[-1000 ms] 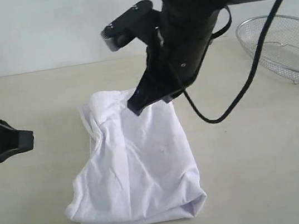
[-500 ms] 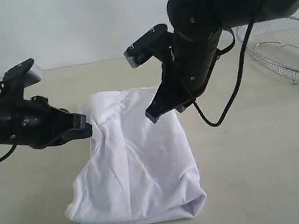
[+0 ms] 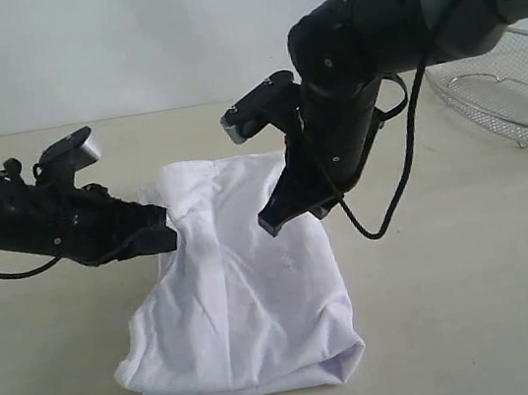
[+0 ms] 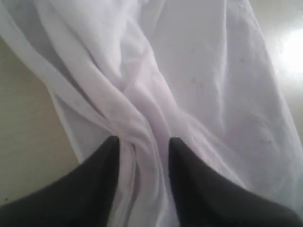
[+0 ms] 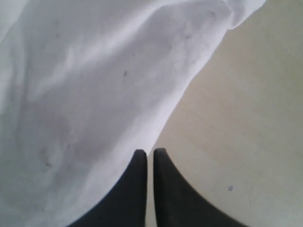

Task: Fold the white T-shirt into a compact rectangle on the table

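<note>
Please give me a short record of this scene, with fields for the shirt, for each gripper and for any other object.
shirt: white T-shirt, folded into a rough, wrinkled rectangle
surface: table, the shirt lies flat on it
lettering: none shows on the visible side
left gripper: jaws apart, a ridge of cloth between them, at the shirt's far left edge
right gripper: jaws shut, nothing held, tips by the shirt's right edge; contact unclear
other: wire-mesh basket, far right, apart from the shirt
</note>
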### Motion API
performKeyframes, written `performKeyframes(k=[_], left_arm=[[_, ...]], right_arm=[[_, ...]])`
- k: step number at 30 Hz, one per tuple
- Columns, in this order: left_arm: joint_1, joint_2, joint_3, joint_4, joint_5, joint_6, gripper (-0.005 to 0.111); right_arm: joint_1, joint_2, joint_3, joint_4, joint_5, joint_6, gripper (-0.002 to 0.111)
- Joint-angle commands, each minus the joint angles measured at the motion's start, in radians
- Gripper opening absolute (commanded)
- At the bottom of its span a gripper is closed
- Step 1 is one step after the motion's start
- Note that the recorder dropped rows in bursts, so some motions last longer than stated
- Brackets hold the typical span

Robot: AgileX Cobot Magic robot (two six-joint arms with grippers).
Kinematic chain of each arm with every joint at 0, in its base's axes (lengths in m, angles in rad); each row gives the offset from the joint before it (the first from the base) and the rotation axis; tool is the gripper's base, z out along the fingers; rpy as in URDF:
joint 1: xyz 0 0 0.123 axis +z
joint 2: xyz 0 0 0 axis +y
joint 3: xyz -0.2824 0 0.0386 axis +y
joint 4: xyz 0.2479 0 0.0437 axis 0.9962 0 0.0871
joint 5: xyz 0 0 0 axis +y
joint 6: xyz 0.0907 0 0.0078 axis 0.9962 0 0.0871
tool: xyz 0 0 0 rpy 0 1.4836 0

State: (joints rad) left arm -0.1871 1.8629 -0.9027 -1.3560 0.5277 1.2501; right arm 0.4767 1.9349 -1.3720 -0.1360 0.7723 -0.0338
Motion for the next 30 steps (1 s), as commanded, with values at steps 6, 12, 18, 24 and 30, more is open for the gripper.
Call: performKeyframes(k=[6, 12, 18, 24, 30], left_arm=[[0.015, 0.047, -0.040, -0.149, 0.054, -0.002, 0.058], [0.015, 0.118, -0.047, -0.120, 0.072, -0.002, 0.052], [0.015, 0.138, -0.048, -0.112, 0.067, -0.002, 0.006], [0.015, 0.119, -0.048, -0.063, 0.068, -0.012, 0.005], [0.015, 0.119, -0.048, -0.056, 0.059, -0.012, 0.005]], right_arm=[[-0.009, 0.061, -0.001, -0.004, 0.003, -0.032, 0.000], [-0.009, 0.061, -0.001, -0.009, 0.014, -0.034, 0.000], [-0.009, 0.061, -0.001, -0.009, -0.022, -0.036, 0.000], [-0.009, 0.079, -0.001, 0.008, -0.076, -0.029, 0.000], [-0.009, 0.098, -0.001, 0.024, -0.112, -0.029, 0.000]])
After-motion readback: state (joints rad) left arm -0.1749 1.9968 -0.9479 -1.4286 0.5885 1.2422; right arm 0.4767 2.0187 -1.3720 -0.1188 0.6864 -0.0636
